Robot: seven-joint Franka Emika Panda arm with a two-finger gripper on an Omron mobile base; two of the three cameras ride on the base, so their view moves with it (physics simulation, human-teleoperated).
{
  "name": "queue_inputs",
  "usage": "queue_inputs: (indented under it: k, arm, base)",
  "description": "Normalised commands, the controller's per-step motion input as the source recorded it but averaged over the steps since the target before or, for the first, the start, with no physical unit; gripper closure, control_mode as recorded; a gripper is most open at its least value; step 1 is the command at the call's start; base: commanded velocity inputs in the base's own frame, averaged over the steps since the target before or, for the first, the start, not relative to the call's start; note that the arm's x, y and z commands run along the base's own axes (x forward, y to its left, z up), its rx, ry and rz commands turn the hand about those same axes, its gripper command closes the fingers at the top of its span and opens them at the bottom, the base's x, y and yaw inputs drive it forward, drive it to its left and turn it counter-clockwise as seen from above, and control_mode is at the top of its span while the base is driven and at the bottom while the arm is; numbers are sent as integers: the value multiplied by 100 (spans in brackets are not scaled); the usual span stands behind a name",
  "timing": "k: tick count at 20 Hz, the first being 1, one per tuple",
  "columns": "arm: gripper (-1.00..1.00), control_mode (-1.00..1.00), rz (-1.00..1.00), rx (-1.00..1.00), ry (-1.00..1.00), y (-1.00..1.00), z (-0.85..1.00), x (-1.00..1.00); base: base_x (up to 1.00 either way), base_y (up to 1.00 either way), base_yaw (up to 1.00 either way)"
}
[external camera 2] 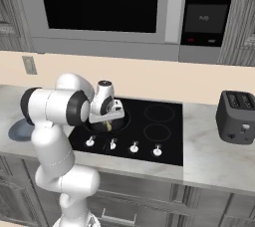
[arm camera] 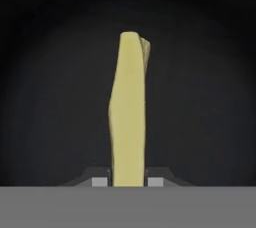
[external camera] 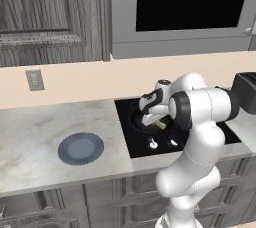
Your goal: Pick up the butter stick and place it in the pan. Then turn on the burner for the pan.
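Note:
My gripper [arm camera: 128,182] is shut on the pale-yellow butter stick [arm camera: 128,112], which stands out straight from between the fingertips against the matte black pan [arm camera: 50,97] close behind it. In the left base view the gripper [external camera: 159,123] hangs just over the pan [external camera: 137,119] on the front left burner, with the butter stick [external camera: 161,125] poking out below the hand. From the right base view the butter stick [external camera 2: 108,125] points down into the pan [external camera 2: 122,120] under the gripper [external camera 2: 107,120]. The cooktop [external camera 2: 164,136] has silver knobs [external camera 2: 112,145] along its front.
A blue-grey plate [external camera: 80,148] lies on the marble counter left of the cooktop. A black toaster [external camera 2: 235,117] stands on the counter to the right. A microwave and cabinets hang above the counter.

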Motion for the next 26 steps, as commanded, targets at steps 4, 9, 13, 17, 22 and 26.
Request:
queue_inputs:
  k: [4,9,13,17,22,26]
  arm:
    - [-100,-100,-2,0,0,5,-16,8]
    - [-100,-100,0,0,0,0,0,0]
    - [-100,-100,0,0,0,0,0,0]
    - [-100,-100,0,0,0,0,11,0]
    - [-100,-100,-5,0,0,0,31,-3]
    - [-100,-100,-5,0,0,0,18,-27]
  base:
    - [0,0,0]
    - [0,0,0]
    - [0,0,0]
    - [0,0,0]
    - [0,0,0]
    - [0,0,0]
